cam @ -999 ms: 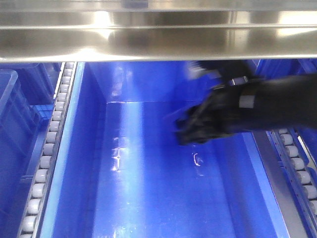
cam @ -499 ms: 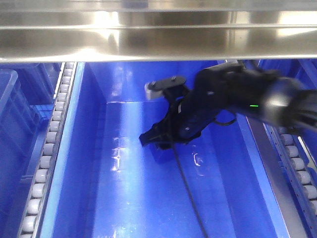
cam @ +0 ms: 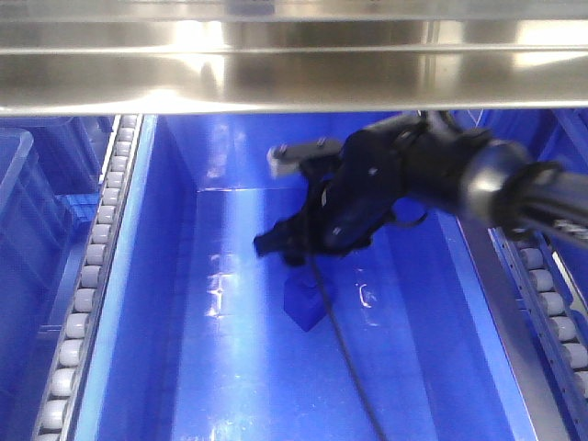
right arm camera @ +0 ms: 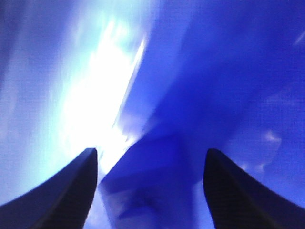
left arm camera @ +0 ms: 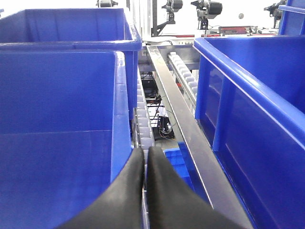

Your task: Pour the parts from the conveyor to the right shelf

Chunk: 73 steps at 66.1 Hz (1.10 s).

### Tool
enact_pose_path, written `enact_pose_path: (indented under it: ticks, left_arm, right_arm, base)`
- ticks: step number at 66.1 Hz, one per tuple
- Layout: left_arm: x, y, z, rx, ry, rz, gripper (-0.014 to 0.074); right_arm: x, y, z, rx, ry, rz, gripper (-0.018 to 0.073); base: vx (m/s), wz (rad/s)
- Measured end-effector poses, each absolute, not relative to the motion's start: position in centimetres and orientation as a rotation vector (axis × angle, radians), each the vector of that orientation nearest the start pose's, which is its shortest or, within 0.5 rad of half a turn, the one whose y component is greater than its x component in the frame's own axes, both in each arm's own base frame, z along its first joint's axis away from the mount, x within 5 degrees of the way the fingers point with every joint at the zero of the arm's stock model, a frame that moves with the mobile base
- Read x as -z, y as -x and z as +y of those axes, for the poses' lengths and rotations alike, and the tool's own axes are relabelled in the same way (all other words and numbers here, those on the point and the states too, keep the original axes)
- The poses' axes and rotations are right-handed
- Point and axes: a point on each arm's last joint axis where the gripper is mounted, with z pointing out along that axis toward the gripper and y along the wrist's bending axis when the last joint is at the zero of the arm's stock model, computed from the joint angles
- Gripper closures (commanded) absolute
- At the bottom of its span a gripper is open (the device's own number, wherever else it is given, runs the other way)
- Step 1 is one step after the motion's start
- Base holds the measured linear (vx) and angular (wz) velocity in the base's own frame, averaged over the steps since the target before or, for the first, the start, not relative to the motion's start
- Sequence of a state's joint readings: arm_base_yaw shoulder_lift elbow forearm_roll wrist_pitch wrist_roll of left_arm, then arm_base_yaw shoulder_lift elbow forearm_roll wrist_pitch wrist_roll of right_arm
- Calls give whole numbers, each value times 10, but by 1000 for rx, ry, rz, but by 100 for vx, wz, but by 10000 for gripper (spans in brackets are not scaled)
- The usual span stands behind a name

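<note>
In the front view my right gripper reaches from the right into a large blue bin on the right shelf. Its jaws stand open. A small blue part is just below the fingertips, apart from them, against the bin floor. The right wrist view shows the same part blurred between and beyond the open right gripper. My left gripper is shut on nothing and hangs over a roller rail between two blue bins. The conveyor is in view.
White roller rails run along both sides of the bin, with a second rail at the right. The steel crossbar sits low over the bin's far end. A black cable trails from the right arm across the bin. Blue bins flank the left gripper.
The right arm has swung left and deeper into the bin. A blue part that did not show before is now below its open fingers.
</note>
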State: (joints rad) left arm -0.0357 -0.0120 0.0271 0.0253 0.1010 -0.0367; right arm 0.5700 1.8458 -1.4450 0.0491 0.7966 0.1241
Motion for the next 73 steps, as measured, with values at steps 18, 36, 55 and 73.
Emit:
enact_pose_path:
  ticks: [18,36,55,73]
  left_arm:
    - [-196,-57,-2,35,-17,1600,603]
    - [-196,-57,-2,35,-17,1600,603]
    - [-196,-57,-2,35,-17,1600,603]
    - [-196,-57,-2,35,-17,1600,603]
  right_arm:
    - [-300,-317,202,-272,549,2477,93]
    - [-300,-272,173,-327,501,2350,93]
    - [-320,-234,120,-326,369,2232,93]
    - [-329,-201,63,-250,168,2165,93]
  base:
    - [0,0]
    - [0,0]
    - [0,0]
    - [0,0]
